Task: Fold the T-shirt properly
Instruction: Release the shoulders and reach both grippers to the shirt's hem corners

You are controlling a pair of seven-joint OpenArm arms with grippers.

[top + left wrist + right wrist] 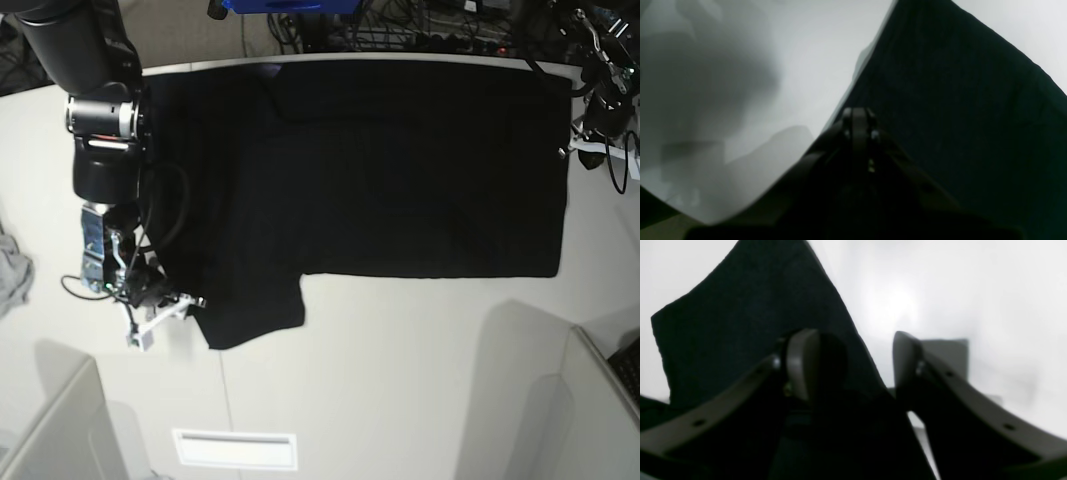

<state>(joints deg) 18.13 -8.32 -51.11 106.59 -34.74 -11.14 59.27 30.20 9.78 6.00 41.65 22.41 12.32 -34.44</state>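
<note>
The black T-shirt (400,170) lies spread plain side up on the white table (400,360), with one sleeve (255,315) sticking out at the front left. My left gripper (573,150) is at the shirt's right edge. In the left wrist view its fingers (858,115) are pressed together high above the edge of the black fabric (957,116). My right gripper (165,315) is at the shirt's left edge beside the sleeve. In the right wrist view it (853,366) is open, with black fabric (750,316) running in between the jaws.
A small light-grey cloth (12,270) lies at the table's left edge. Cables and a blue object (290,5) sit behind the table's far edge. Grey partition panels (50,420) rise at the front left and the front right (560,400).
</note>
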